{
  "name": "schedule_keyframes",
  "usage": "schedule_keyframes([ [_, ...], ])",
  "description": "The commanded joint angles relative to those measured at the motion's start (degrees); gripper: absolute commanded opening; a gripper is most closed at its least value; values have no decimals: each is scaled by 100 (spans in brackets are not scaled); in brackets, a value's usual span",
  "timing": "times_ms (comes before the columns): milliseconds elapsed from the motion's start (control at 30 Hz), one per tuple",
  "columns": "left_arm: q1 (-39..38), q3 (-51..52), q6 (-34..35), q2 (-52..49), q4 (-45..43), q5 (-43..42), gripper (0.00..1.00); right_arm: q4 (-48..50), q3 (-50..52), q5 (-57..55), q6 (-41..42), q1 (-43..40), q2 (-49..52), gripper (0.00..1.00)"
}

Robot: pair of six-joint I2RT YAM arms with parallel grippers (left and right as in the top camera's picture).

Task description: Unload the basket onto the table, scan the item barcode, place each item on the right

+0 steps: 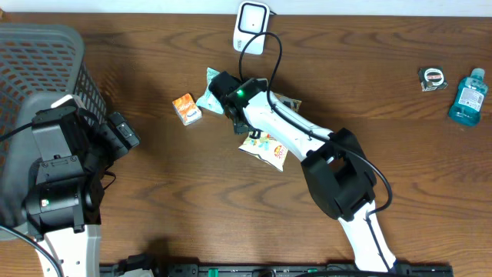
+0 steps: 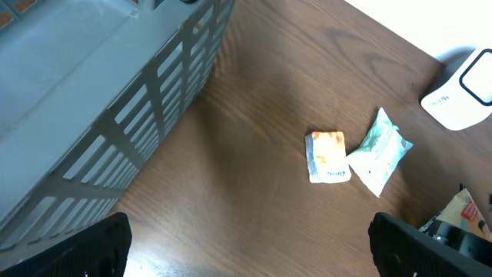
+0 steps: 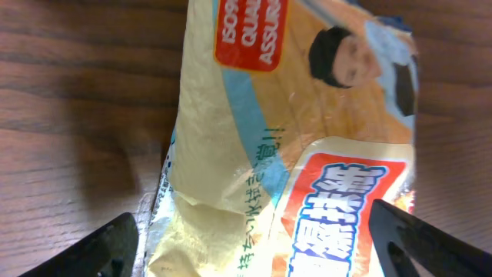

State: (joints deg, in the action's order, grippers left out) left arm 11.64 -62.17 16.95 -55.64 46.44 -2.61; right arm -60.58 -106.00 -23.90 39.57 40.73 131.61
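1. Reference: in the overhead view, 12 o'clock was the far edge of the wooden table (image 1: 154,200).

2. Your right gripper (image 1: 241,121) stood near the table centre, and its arm reached in from 5 o'clock. The jaws were spread wide and gripped nothing. In the right wrist view, its fingers (image 3: 108,246) showed at the two lower corners. The yellow snack packet (image 3: 307,154) lay on the wood between and below them. You could not tell from the pictures whether either finger touched it.

3. In the overhead view, the snack packet lay flat at 5 o'clock of the right gripper, just beside it and partly under the arm. The white barcode scanner (image 1: 252,25) stood at the 12 o'clock edge, well apart from the packet. The arm's black cable looped up toward the scanner.

4. An orange packet (image 1: 187,108) lay at 9 o'clock of the right gripper. A pale green packet (image 1: 206,94) lay between the two, just beside the orange one.

5. Your left gripper (image 1: 123,132) sat at 9 o'clock of the table, beside the grey basket (image 1: 46,54). Its jaws were fully spread and empty.

6. A tape measure (image 1: 433,78) and a blue mouthwash bottle (image 1: 469,96) lay near each other at 2 o'clock.
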Motion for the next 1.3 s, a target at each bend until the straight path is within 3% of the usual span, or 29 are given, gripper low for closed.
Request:
schedule_keyframes([
  [0,35,-31,52,-9,4,70,98,-7,37,-105,111,-28,319,87],
  [200,35,-31,52,-9,4,70,98,11,37,-22,52,-122,590,84],
  [267,35,-31,52,-9,4,70,98,42,15,164,-109,-144,586,77],
  [467,35,-31,52,-9,4,70,98,52,-125,1163,-605,-289,570,17],
  [567,35,-31,52,-9,4,70,98,-28,-293,1659,-1001,-422,542,1],
  [867,35,-31,52,-9,4,70,98,-575,-986,3237,-1976,-964,310,1],
  [1167,35,-31,52,-9,4,70,98,-68,-1047,8107,-3827,-1965,7,1],
  [1267,35,-31,52,-9,4,70,97,-74,-914,8920,-4207,-2297,7,1],
])
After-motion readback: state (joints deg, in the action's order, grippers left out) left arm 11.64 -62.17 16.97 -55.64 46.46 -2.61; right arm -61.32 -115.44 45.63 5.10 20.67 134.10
